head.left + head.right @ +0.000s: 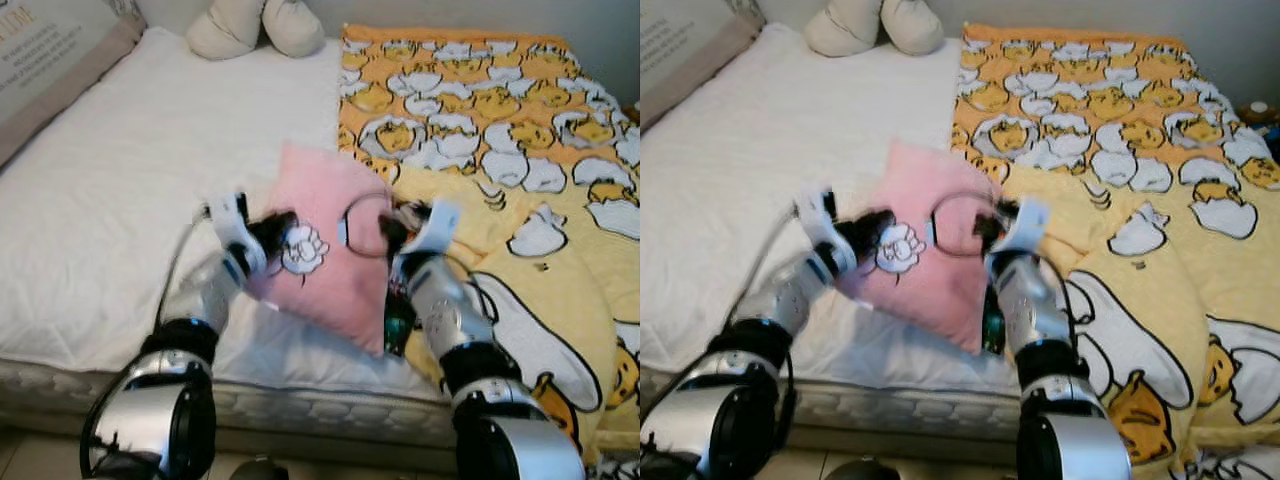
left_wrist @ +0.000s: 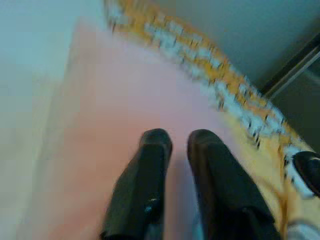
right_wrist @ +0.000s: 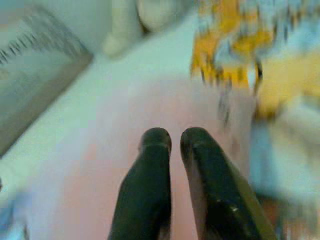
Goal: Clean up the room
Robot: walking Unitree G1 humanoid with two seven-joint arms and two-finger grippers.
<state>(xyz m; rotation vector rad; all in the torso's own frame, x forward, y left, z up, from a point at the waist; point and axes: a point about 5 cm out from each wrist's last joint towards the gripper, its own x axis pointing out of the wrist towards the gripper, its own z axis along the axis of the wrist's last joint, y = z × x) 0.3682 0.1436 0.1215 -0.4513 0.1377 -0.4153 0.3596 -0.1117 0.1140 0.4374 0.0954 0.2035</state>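
scene: robot stands at the near edge of a bed (image 1: 110, 190) with a white sheet; all places below are given from the pillow.
pillow: pink pillow (image 1: 330, 250) with a small white cartoon print, lying on the bed by its near edge, between both grippers.
left gripper: left gripper (image 1: 275, 228) is on the pillow's left side by the print; in the wrist view its fingers (image 2: 150, 165) lie close together against the pink cloth, so jaws read as nearly closed, not gripping the pillow.
right gripper: right gripper (image 1: 392, 230) is on the pillow's right edge; wrist view is blurred, fingers (image 3: 155, 165) nearly meet over the pink cloth, jaws read as nearly closed, with no cloth between them.
blanket: yellow blanket (image 1: 500, 130) with egg cartoon pattern lies right of the pillow, rumpled, spilling over the bed edge.
plush: cream plush (image 1: 255, 25) far behind the pillow at the bed's head end.
cushion: grey cushion (image 1: 50, 60) with lettering, far left behind the pillow, against the bed's left side.
cable: thin dark loop just right of the print; likely robot wiring, cannot tell.
progress: early to middle, my guess; pillow is lying on the bed, not picked up, blanket not straightened.
left to do: probably set the pillow at the head end, then tidy the blanket.
in the way: the white sheet behind the pillow is bare; the blanket edge sits close on its right and could snag.
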